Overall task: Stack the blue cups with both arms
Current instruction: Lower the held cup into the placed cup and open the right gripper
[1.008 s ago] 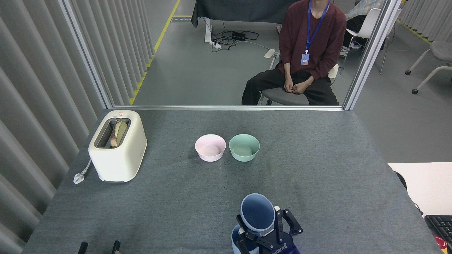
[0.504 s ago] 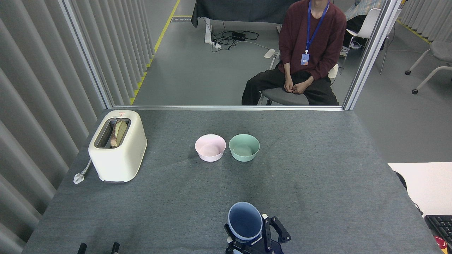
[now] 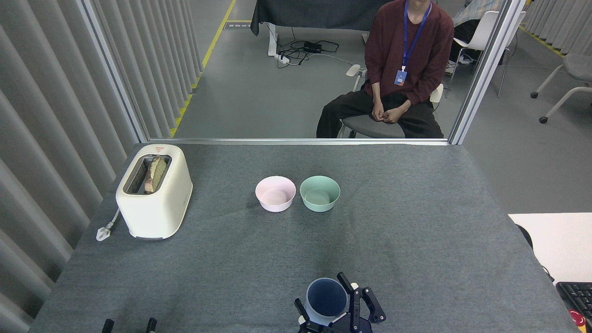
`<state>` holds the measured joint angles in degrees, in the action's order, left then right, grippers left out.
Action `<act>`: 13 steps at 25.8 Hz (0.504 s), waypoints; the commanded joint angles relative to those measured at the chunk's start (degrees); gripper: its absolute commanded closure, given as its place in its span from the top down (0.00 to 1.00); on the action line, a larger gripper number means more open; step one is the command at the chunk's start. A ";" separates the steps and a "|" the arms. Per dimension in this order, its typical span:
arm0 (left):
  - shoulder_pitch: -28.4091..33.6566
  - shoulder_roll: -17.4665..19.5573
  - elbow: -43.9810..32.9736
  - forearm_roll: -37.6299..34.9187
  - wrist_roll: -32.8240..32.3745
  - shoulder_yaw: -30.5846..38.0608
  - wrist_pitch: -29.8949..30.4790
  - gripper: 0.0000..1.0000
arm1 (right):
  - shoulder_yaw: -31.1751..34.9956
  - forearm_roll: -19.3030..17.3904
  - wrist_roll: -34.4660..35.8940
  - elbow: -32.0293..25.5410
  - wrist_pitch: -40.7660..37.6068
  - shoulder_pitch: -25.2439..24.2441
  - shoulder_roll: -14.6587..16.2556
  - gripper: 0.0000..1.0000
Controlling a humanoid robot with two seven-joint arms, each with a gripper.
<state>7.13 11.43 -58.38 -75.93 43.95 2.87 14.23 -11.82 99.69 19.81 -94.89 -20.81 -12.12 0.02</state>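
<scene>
One blue cup [image 3: 326, 298] stands upright at the table's near edge, its dark inside facing me. My right gripper [image 3: 322, 294] rises from the bottom edge with its black fingers [image 3: 344, 282] flanking the cup, one at the upper right of the rim and one at the left. The jaws stand slightly apart from the cup wall, so the gripper looks open. The gripper hides the cup's lower part and whatever lies under it. My left gripper [image 3: 129, 325] shows only as two dark fingertips at the bottom left, spread apart with nothing between them.
A pink bowl [image 3: 275, 193] and a mint-green bowl [image 3: 319, 193] sit side by side mid-table. A cream toaster [image 3: 154, 190] with bread stands at the left, its plug beside it. A person sits on a chair beyond the table's far edge.
The blue cup came down and towards me, from tilted and high in the right gripper to upright and lower. A fingertip now pokes above its rim. The left gripper stayed put.
</scene>
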 commanded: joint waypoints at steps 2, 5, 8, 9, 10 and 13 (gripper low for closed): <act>-0.01 -0.09 0.11 0.00 -0.01 -0.06 0.01 1.00 | 0.13 -0.20 0.06 -0.20 -0.11 0.52 -0.02 1.00; 0.07 -0.09 0.29 0.00 -0.01 -0.06 0.01 1.00 | 1.28 -0.38 0.32 -1.70 0.86 1.92 -0.38 1.00; 0.07 -0.18 0.02 0.00 -0.01 -0.06 0.01 1.00 | 10.59 -5.39 0.23 -2.66 5.34 5.09 -1.43 1.00; 0.07 -0.18 0.02 0.00 -0.01 0.03 -0.08 1.00 | 14.19 -8.11 0.14 -1.96 6.31 5.97 -0.64 1.00; 0.07 -0.18 -0.06 0.00 -0.01 0.03 -0.08 1.00 | 18.41 -10.48 0.06 -0.82 6.05 5.88 0.41 1.00; 0.42 0.00 -1.03 0.00 -0.01 -0.06 0.45 1.00 | 25.80 -12.86 1.29 4.28 -0.19 -0.53 9.29 1.00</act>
<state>7.27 11.32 -58.63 -75.94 43.95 2.86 14.24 6.29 90.26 20.14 -94.32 -17.05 -8.27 3.01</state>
